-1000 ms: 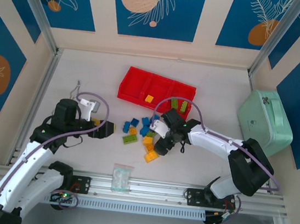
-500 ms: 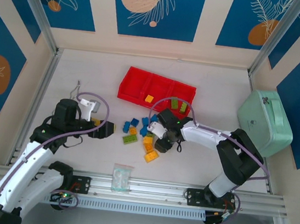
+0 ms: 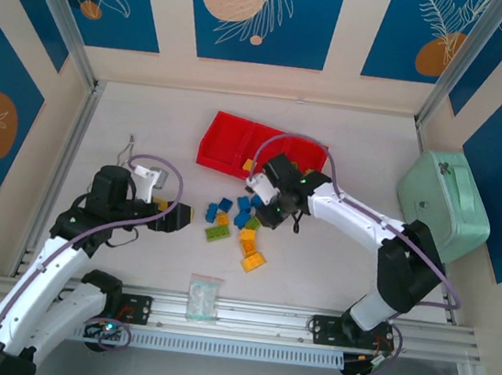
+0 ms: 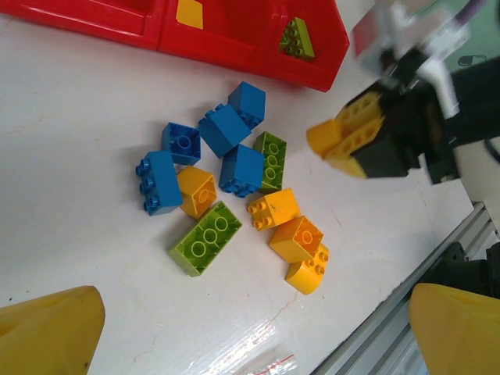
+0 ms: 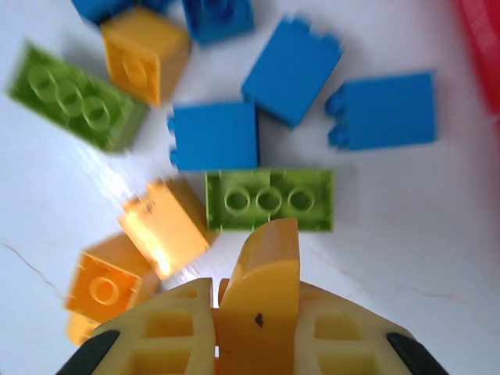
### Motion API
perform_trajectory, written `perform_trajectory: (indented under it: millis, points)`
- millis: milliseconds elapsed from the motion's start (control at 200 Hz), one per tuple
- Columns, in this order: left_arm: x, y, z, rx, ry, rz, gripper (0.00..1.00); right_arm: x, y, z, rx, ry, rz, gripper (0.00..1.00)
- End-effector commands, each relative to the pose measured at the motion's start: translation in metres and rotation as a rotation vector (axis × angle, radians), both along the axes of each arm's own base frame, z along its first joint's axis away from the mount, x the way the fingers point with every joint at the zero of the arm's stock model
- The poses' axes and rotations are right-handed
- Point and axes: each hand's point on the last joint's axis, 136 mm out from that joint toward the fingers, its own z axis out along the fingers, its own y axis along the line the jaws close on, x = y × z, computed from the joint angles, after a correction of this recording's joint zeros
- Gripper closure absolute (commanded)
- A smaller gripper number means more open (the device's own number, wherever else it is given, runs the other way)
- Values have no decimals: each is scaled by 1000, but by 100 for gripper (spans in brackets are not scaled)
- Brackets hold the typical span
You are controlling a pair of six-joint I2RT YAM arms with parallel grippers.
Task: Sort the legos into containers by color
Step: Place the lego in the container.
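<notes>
The right hand (image 5: 256,308) is clamped on a small orange-yellow plastic brick (image 5: 264,262), with its yellow fingers (image 5: 176,316) pressed to both sides. It holds the brick close over the pile of loose blue, lime green and orange-yellow studded bricks (image 3: 233,220) on the white worktop (image 3: 148,128), just short of a flat lime green brick (image 5: 269,201). The left wrist view adds the long red plastic tray (image 4: 250,58) beyond the pile, with lime green bricks (image 4: 298,39) in its end compartment and an orange-yellow piece (image 4: 190,11) in the next. The left hand (image 4: 254,332) hangs beside the pile, fingers spread wide apart.
</notes>
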Motion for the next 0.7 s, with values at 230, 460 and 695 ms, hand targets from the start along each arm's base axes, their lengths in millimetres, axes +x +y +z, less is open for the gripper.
perform_trajectory:
  millis: [230, 460, 695]
  points:
    - [-6, -5, 3, -8, -28, -45, 0, 90, 22, 71, 322, 127, -457, 100]
    - [-9, -6, 6, -14, -39, -52, 1, 155, 23, 31, 212, 203, -671, 100]
    - [-10, -7, 8, -22, -51, -60, 1, 197, 31, 5, 101, 101, -703, 100]
